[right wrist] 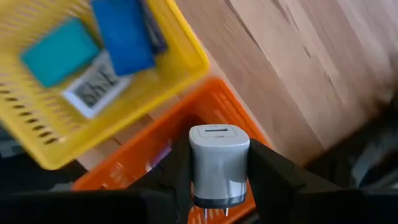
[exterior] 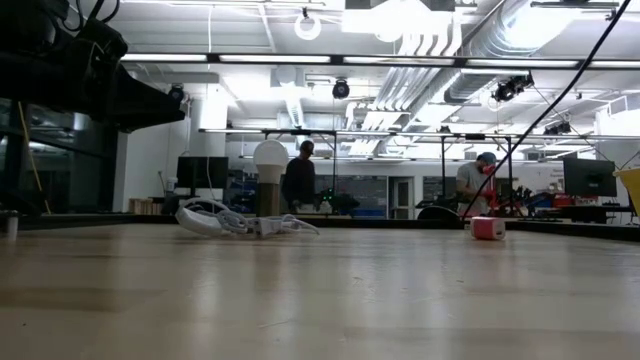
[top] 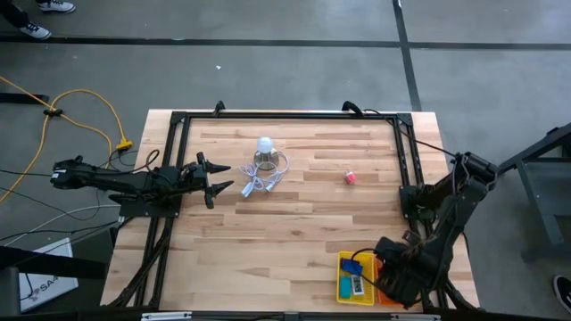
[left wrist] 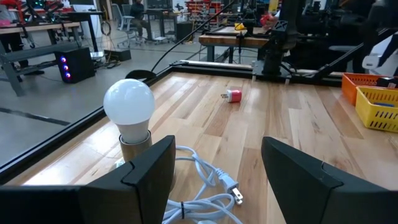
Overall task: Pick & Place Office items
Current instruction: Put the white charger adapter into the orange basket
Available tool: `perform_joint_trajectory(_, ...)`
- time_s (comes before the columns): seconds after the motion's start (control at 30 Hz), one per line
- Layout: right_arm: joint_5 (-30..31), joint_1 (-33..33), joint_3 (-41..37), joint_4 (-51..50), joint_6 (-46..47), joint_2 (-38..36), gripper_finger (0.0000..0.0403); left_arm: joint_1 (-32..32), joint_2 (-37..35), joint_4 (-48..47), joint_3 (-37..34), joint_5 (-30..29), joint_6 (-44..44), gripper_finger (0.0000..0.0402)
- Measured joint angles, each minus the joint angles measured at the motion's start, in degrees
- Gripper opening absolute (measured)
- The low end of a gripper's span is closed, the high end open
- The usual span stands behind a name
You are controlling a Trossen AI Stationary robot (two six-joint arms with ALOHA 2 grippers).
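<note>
My right gripper (right wrist: 219, 155) hangs over the orange mesh tray (right wrist: 214, 109) at the table's near right corner (top: 385, 272), shut on a white charger cube (right wrist: 219, 149). Beside it, the yellow tray (right wrist: 186, 62) holds a blue block (right wrist: 124, 31), a teal block (right wrist: 59, 50) and a white labelled piece (right wrist: 93, 90). A pink cube (top: 351, 176) (left wrist: 233, 96) rests on the bare wood at mid-table. My left gripper (top: 225, 177) (left wrist: 217, 168) is open, level, just left of the white bulb-topped object (left wrist: 129, 109) and its looped cord (left wrist: 208, 186). My right gripper pinches the white charger cube by two opposite side faces (right wrist: 198, 168), one finger on each. The fingers point down from above. The cube is lifted clear over the orange tray, and its metal prongs (right wrist: 214, 211) show at the far end from its port face.
A black frame (top: 285, 116) runs along the table's far, left and right edges. The two trays (top: 357, 278) sit side by side at the near right corner. Open wood lies between the bulb and the trays. People stand in the room beyond (exterior: 300, 180).
</note>
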Motion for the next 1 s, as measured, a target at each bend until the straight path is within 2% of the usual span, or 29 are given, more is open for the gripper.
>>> perform_joint_trajectory(0.2,-3.85,0.78,0.00,-0.84,6.33,2.66,0.0122,0.01,0.01,0.00,0.00,0.01,0.00,0.0230)
perform_joint_trajectory(0.4,-3.49,2.43,-0.22,-0.95,15.99,3.15,0.0121,0.00,0.00,0.00,0.00,0.01,0.00,0.0230)
perform_joint_trajectory(0.63,-5.41,5.28,-5.01,2.13,25.13,3.38,0.0123,0.01,0.00,0.00,0.00,0.00,0.00,0.0230)
perform_joint_trajectory(0.87,-5.14,5.79,-8.01,5.14,26.75,3.40,0.0120,0.00,0.00,0.00,0.00,0.00,0.00,0.0230)
perform_joint_trajectory(1.0,-5.18,5.79,-8.20,5.16,26.87,3.40,0.0140,0.02,0.00,0.00,0.00,0.02,0.00,0.0230)
